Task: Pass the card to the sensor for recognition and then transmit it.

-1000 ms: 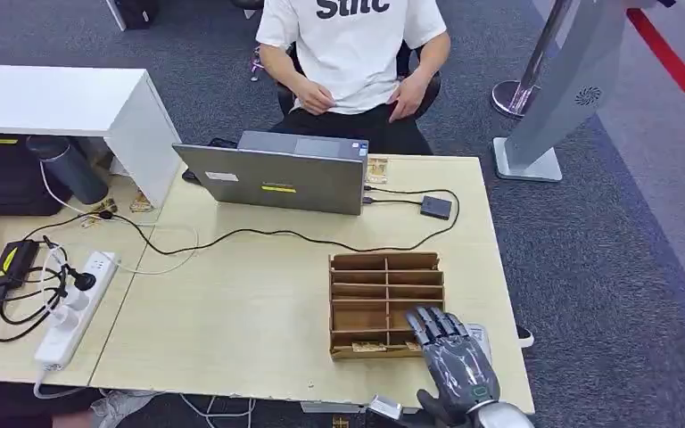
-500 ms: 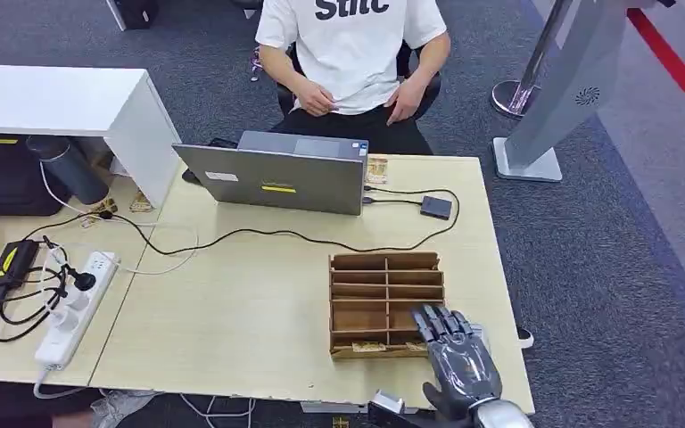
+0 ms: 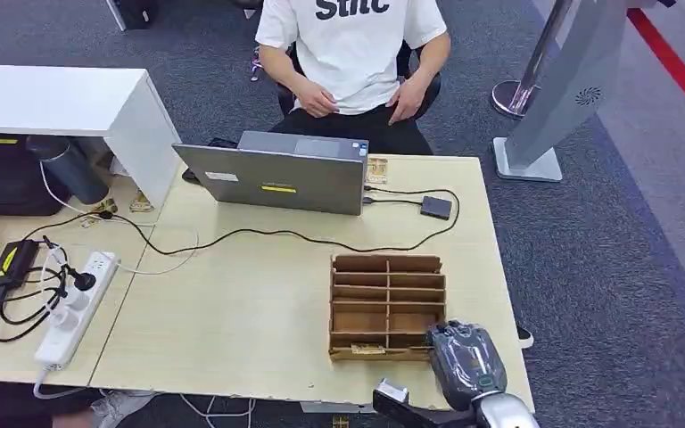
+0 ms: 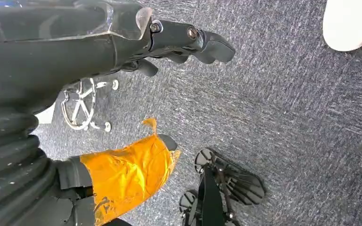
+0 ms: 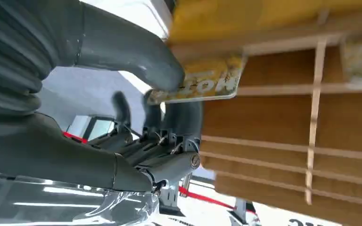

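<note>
My right hand (image 3: 464, 361) hangs at the near right corner of the wooden divided box (image 3: 385, 303), fingers curled in. In the right wrist view the thumb (image 5: 127, 52) and fingers pinch a yellowish printed card (image 5: 202, 87) at the edge of the box (image 5: 283, 127). Another card (image 3: 367, 348) lies in the box's nearest row. The small black sensor (image 3: 435, 207) sits at the table's back right, wired to the laptop (image 3: 276, 178). My left hand (image 4: 122, 42) hangs over grey carpet, fingers apart and holding nothing, its thumb wrapped in orange tape (image 4: 127, 174).
A person (image 3: 357, 53) in a white shirt sits behind the table, hands on their lap. A cable (image 3: 259, 234) crosses the table's middle. A power strip (image 3: 76, 308) and tangled leads lie at the left. A loose card (image 3: 376, 168) rests beside the laptop.
My right hand drew back from over the box's near right cells toward the table edge, and its spread fingers curled in on a card.
</note>
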`<action>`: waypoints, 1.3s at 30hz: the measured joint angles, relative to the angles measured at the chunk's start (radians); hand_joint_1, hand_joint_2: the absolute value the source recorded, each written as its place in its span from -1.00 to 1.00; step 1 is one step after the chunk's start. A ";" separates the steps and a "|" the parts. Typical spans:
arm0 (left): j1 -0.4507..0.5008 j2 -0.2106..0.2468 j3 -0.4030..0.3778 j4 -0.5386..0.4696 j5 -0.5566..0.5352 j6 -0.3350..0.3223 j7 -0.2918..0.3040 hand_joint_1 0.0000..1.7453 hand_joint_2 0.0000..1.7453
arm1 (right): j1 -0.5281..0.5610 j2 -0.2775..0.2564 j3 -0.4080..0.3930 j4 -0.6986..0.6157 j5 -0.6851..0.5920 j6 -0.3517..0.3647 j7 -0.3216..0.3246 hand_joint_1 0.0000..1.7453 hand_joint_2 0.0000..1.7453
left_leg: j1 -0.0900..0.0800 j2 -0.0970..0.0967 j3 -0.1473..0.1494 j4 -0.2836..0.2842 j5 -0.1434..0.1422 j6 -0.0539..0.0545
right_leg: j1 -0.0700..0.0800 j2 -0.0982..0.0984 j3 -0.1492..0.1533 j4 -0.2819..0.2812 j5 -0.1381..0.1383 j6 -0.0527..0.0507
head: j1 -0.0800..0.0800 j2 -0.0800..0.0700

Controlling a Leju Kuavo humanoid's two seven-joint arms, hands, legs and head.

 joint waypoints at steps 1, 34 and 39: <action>0.000 0.000 0.000 0.000 0.000 0.001 0.000 -1.00 1.00 | 0.001 0.002 -0.002 0.000 0.001 0.000 -0.005 0.74 1.00 | 0.000 0.000 0.000 0.000 0.000 0.000 | 0.000 0.000 0.000 0.000 0.000 0.000 | 0.000 0.000; 0.000 -0.022 0.000 0.000 -0.011 -0.002 0.010 -1.00 1.00 | 0.020 0.134 -0.094 -0.121 0.045 -0.148 -0.120 1.00 1.00 | 0.000 0.000 0.000 0.000 0.000 0.000 | 0.000 0.000 0.000 0.000 0.000 0.000 | 0.000 0.000; 0.000 -0.024 0.000 0.000 -0.014 -0.003 0.012 -1.00 1.00 | 0.011 0.163 -0.101 -0.120 0.027 -0.158 -0.145 1.00 1.00 | 0.000 0.000 0.000 0.000 0.000 0.000 | 0.000 0.000 0.000 0.000 0.000 0.000 | 0.000 0.000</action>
